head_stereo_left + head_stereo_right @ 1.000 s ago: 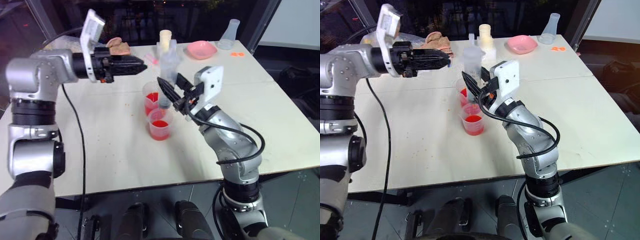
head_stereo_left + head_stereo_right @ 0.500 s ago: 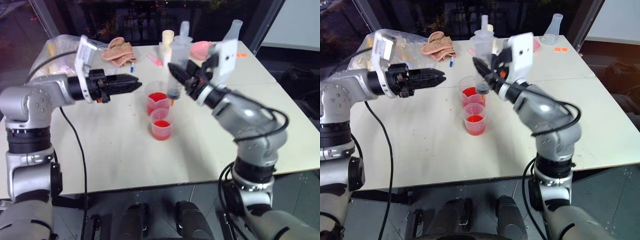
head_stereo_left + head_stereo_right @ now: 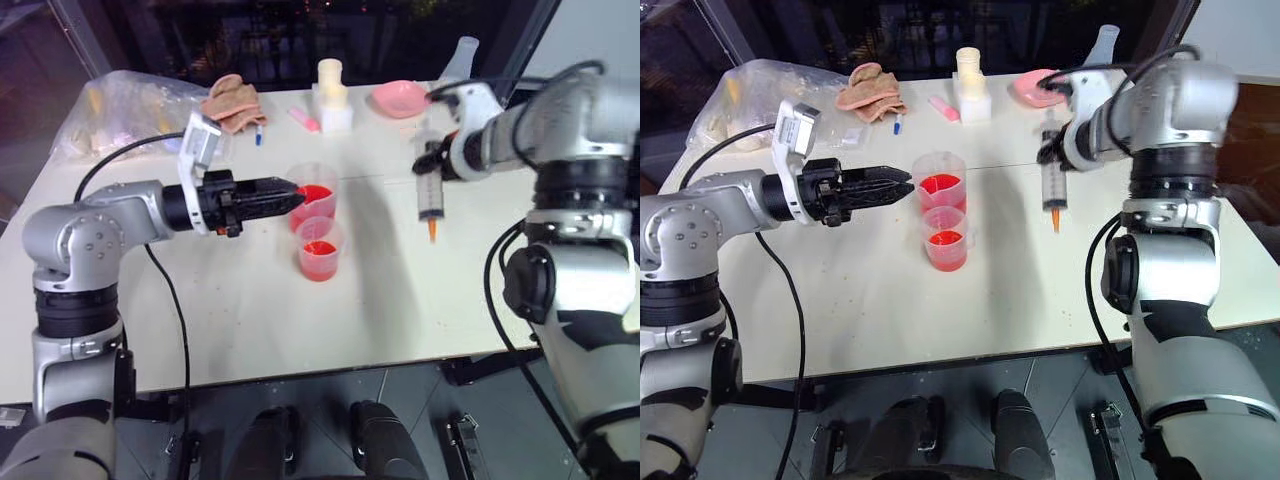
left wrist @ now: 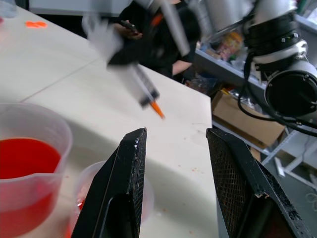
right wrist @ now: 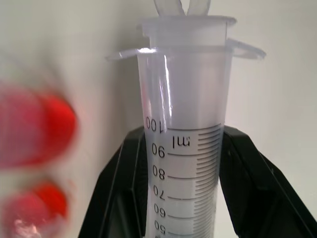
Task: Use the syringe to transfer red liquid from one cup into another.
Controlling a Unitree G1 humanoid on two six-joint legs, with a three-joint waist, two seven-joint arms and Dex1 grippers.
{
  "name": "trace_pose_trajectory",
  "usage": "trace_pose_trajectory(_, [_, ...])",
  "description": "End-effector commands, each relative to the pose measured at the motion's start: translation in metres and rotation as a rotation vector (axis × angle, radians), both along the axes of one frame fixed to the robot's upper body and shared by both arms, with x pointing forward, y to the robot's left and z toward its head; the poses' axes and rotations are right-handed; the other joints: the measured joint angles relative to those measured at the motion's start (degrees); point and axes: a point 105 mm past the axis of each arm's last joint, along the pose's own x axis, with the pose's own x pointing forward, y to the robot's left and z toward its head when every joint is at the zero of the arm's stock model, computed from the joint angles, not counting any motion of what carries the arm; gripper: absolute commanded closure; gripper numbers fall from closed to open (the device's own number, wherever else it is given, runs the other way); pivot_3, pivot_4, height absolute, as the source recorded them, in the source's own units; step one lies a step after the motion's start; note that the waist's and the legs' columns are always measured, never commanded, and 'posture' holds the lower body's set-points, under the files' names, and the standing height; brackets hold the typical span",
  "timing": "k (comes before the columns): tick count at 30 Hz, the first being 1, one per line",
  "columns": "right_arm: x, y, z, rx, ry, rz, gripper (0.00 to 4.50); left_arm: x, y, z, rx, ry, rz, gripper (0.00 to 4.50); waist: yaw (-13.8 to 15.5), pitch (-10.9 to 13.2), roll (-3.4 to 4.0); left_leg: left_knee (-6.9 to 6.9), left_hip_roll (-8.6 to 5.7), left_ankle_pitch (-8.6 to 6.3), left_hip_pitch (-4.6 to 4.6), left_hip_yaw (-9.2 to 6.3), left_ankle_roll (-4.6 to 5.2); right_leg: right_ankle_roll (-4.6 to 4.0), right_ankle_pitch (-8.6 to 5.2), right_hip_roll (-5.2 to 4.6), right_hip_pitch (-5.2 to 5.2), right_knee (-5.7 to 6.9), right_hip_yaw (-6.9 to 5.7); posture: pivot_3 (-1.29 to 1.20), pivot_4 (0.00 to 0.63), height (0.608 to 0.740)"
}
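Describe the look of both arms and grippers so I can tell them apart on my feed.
Both arms are silver-grey metal with dark joint bands and black cables. Each wrist carries a white camera block. The left gripper and right gripper have black fingers, with textured inner pads.

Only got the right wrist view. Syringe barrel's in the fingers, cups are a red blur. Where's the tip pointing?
Observer: The syringe hangs upright, orange tip down over bare table, well to the right of both cups.
Operator: Both cups got liquid?
Observer: Yes. The far cup and the near cup each hold red liquid.
Operator: Left arm?
Observer: The left gripper lies level, fingers open, tips by the far cup's rim. I cannot tell whether they touch it.
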Motion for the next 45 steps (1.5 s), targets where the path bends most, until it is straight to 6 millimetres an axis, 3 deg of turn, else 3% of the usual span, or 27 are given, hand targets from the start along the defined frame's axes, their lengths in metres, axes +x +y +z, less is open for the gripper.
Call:
trace_pose_trajectory(1, [0.006,0.012,-0.020,-0.048,0.055,0.079,3.07,-0.005,0.001,0.008,-0.011,-0.046,0.009,2.49,0.07,0.01,0.01,0.00,0.01,0.00,-0.02,0.00,0.00,0.00,0.00,0.01,-0.01,0.00,-0.01,0.00,0.150,0.740])
trace_pose_trajectory(7, [0.015,0.019,-0.044,-0.087,0.083,0.141,3.07,-0.007,0.007,0.007,-0.024,-0.048,0.058,2.49,0.30,0.01,0.01,0.08,-0.04,-0.01,-0.07,-0.01,0.02,0.03,0.01,0.03,-0.01,0.00,-0.05,0.00,0.150,0.740])
trace_pose_trajectory(17, [0.019,0.030,-0.052,-0.079,0.091,0.186,3.07,-0.011,0.009,0.006,-0.034,-0.056,0.091,2.49,0.20,0.01,0.01,0.06,-0.03,-0.01,-0.06,-0.07,-0.03,0.02,0.01,0.02,-0.02,0.02,-0.05,0.00,0.150,0.740])
trace_pose_trajectory(23, [0.020,0.023,-0.048,-0.086,0.076,0.181,0.15,-0.012,0.011,0.008,-0.026,-0.059,0.095,2.48,0.22,0.01,0.01,0.04,-0.03,-0.01,-0.05,-0.07,-0.05,0.02,0.01,0.02,-0.03,0.02,-0.05,0.00,0.150,0.740])
trace_pose_trajectory(28, [0.021,0.016,-0.038,-0.085,0.056,0.175,0.06,-0.010,0.013,0.006,-0.019,-0.051,0.099,2.48,0.32,0.01,0.01,0.04,-0.04,-0.01,-0.05,-0.07,-0.05,0.02,0.01,0.02,-0.03,0.01,-0.05,0.00,0.150,0.740])
trace_pose_trajectory(31, [0.020,0.009,-0.010,-0.061,-0.008,0.175,0.06,-0.013,0.019,0.000,-0.019,-0.021,0.101,2.48,0.28,0.02,0.03,0.04,-0.06,-0.01,-0.06,-0.07,-0.05,0.02,0.01,-0.01,-0.03,-0.01,-0.04,0.00,0.150,0.740])
trace_pose_trajectory(33, [0.013,0.003,0.007,-0.042,-0.042,0.184,0.06,-0.014,0.023,-0.004,-0.007,-0.011,0.104,2.48,0.30,0.03,0.03,0.03,-0.06,-0.01,-0.06,-0.09,-0.05,0.02,0.01,-0.01,-0.05,0.00,-0.05,0.00,0.150,0.740])
trace_pose_trajectory(36, [-0.012,-0.009,0.041,-0.092,-0.245,0.270,0.06,-0.016,0.030,-0.007,0.008,-0.010,0.116,2.48,0.82,0.02,0.03,0.00,-0.05,-0.02,-0.10,-0.19,-0.05,0.01,0.00,-0.02,-0.05,-0.05,-0.12,0.00,0.150,0.740])
trace_pose_trajectory(38, [-0.030,-0.017,0.051,-0.142,-0.369,0.316,0.06,-0.017,0.035,-0.008,0.018,-0.010,0.127,2.48,1.04,0.02,0.02,-0.04,-0.05,-0.04,-0.11,-0.27,-0.03,0.01,0.00,-0.03,0.03,-0.21,-0.21,0.00,0.150,0.740])
trace_pose_trajectory(41, [-0.063,-0.014,0.054,-0.050,-0.449,0.413,0.06,-0.021,0.041,-0.006,0.029,-0.020,0.130,2.48,1.58,0.02,0.02,-0.03,-0.02,-0.04,-0.10,-0.26,-0.02,0.02,0.00,-0.01,0.11,-0.35,-0.23,0.00,0.150,0.740])
trace_pose_trajectory(43, [-0.087,0.001,0.048,0.061,-0.517,0.517,0.06,-0.019,0.041,-0.002,0.020,-0.026,0.139,2.48,1.79,0.02,0.02,-0.04,-0.02,-0.04,-0.09,-0.22,-0.01,0.02,0.01,-0.01,0.12,-0.37,-0.19,0.00,0.150,0.740])
trace_pose_trajectory(45, [-0.103,0.005,0.039,0.066,-0.563,0.569,0.06,-0.019,0.040,-0.003,0.027,-0.028,0.145,2.48,1.96,0.01,0.01,0.01,0.03,-0.04,-0.06,-0.25,0.00,0.02,0.01,0.00,0.21,-0.39,-0.22,0.00,0.150,0.740])
